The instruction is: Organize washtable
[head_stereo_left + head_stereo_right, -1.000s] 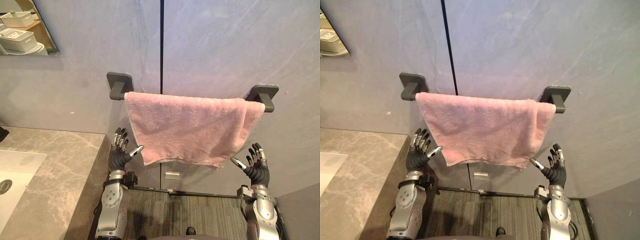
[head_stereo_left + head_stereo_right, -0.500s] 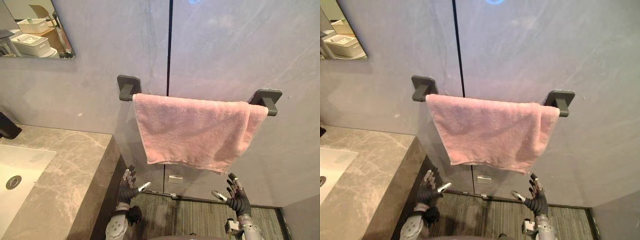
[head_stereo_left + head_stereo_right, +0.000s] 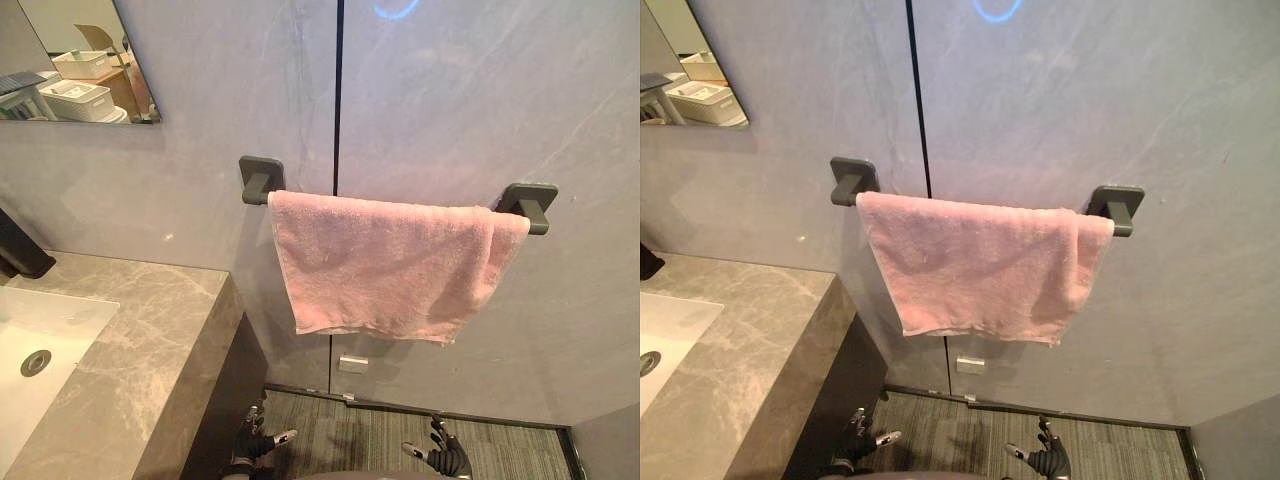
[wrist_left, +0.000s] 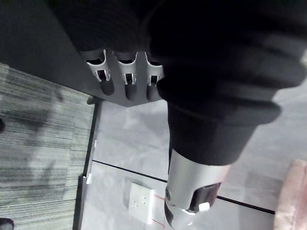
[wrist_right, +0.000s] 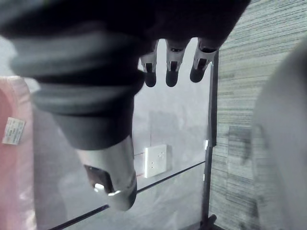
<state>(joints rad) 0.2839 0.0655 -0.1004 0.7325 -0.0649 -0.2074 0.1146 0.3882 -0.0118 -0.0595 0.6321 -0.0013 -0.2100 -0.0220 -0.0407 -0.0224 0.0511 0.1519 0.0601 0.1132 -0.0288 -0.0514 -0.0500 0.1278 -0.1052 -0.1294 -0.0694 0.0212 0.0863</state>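
A pink towel point(image 3: 385, 265) is hanging folded over a dark towel bar point(image 3: 262, 180) fixed to the grey wall point(image 3: 450, 90), covering the bar from just beside its left bracket to its right bracket point(image 3: 528, 203), where the cloth is bunching slightly. The towel's lower hem is running a little unevenly, and its right corner is dipping lowest. Below the hem, a small white socket plate point(image 3: 352, 364) is sitting on the wall just above the striped grey floor point(image 3: 390, 435). The left hand point(image 3: 258, 443) and the right hand point(image 3: 445, 460) are hovering low over the floor, well below the towel and apart from it. Each is spread wide with straight fingers and the thumb held out to the side, and neither is holding anything. In the left wrist view the fingers point(image 4: 127, 84) are pointing straight out towards the wall; the right wrist view is showing the same relaxed spread, with the towel's edge and its sewn label off to one side. To the left, a veined grey stone tabletop point(image 3: 150, 330) is carrying a white sink point(image 3: 50, 330), with a black faucet point(image 3: 20, 255) behind it. A mirror point(image 3: 80, 60) above is reflecting white baskets.
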